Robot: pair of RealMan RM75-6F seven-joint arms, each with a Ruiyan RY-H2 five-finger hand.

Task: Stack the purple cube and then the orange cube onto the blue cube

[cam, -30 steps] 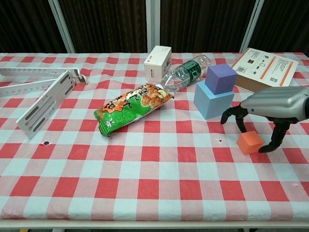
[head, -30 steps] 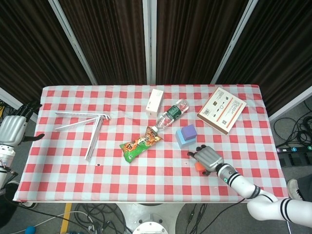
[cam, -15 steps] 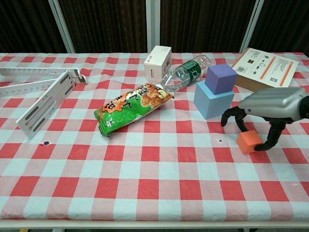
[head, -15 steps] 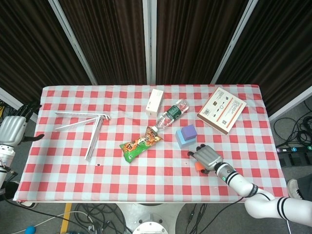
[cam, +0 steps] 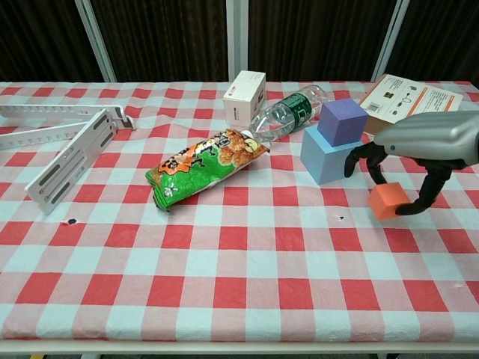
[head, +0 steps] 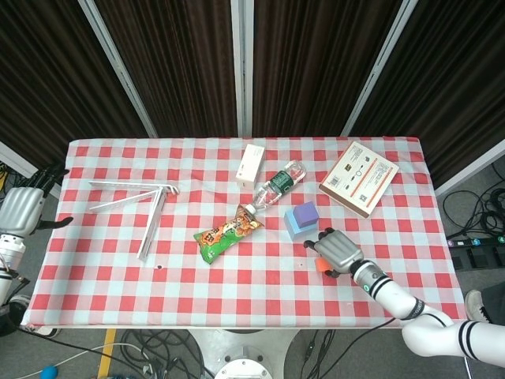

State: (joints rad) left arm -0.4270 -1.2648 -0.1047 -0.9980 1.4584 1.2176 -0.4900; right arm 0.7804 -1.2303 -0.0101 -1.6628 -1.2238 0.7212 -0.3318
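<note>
The small orange foam cube [cam: 390, 201] sits pinched in my right hand [cam: 419, 153], gripped between the dark fingertips [cam: 372, 166] on its far side and the thumb on its near side, and it hangs just clear of the red-and-white checked cloth of the bench [cam: 224, 284], toward the bench's right edge. In the head view the cube [head: 322, 264] peeks out from under the hand [head: 338, 249]. My right arm reaches in from the bench's near right corner, the silver back of the hand facing up, fingers curled downward around the cube.

Just beside the hand, on its left and farther from the near edge, the purple foam cube [cam: 343, 121] rests on top of the light blue foam cube [cam: 327, 155]; the two touch, the purple one set toward the blue one's back right.

My left hand [head: 24, 207] hangs off the bench's left edge, holding nothing, fingers spread.

One of each cube. Also on the bench: one clear plastic bottle with a green label [cam: 288, 113], one small white carton [cam: 245, 97], one green and orange snack bag [cam: 203, 164], one flat printed cardboard box [head: 359, 178] near the far right corner, and a white metal bracket frame [cam: 63, 142] near the left edge.
</note>
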